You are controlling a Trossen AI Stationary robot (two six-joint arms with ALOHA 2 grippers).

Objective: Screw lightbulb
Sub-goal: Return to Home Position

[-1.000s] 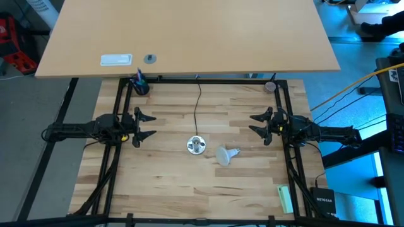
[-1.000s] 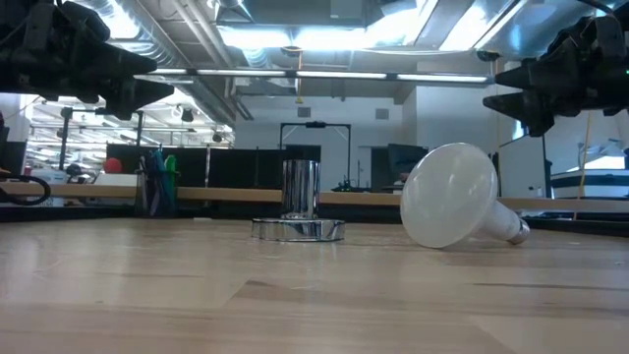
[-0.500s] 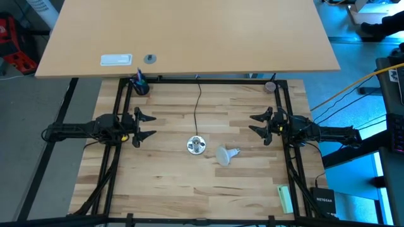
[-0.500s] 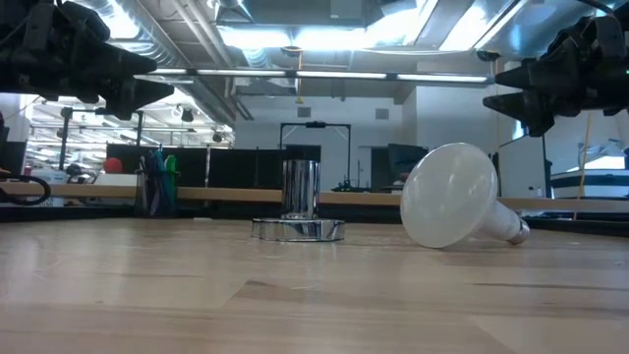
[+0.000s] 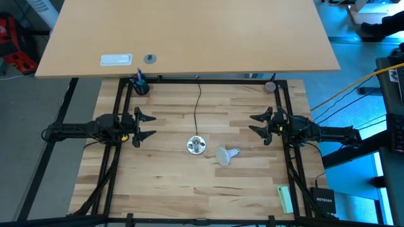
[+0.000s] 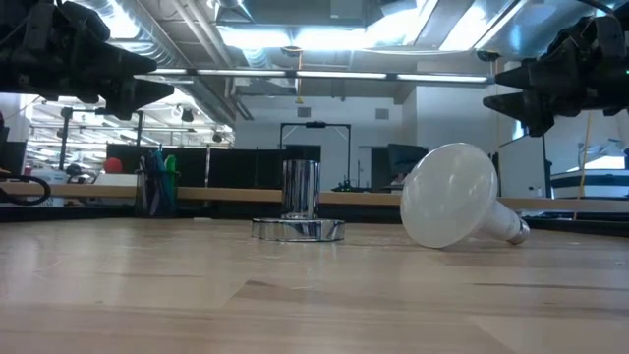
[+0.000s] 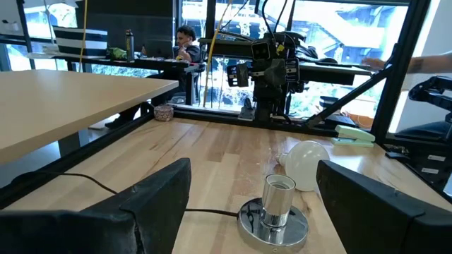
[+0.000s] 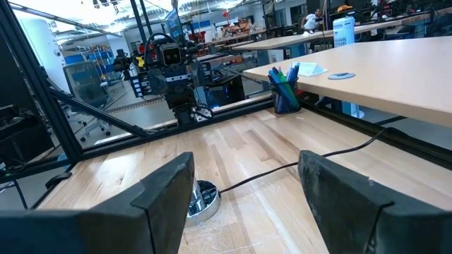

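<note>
The white frosted lightbulb [image 5: 224,154] lies on its side on the wooden table, its globe and its grey screw base [image 5: 235,151] resting on the wood; it also shows in the low view [image 6: 454,208] and the left wrist view [image 7: 304,156]. The round silver socket [image 5: 196,145] stands upright left of it, its thin black cord [image 5: 199,104] running to the far edge. My left gripper [image 5: 146,125] is open and empty at the table's left. My right gripper [image 5: 259,124] is open and empty at the right.
A dark cup of pens [image 5: 139,85] stands at the far left corner, a small round thing [image 5: 271,86] at the far right corner. A green block [image 5: 285,198] lies at the near right. A black frame [image 5: 202,80] borders the table; a tan desk [image 5: 189,34] lies beyond.
</note>
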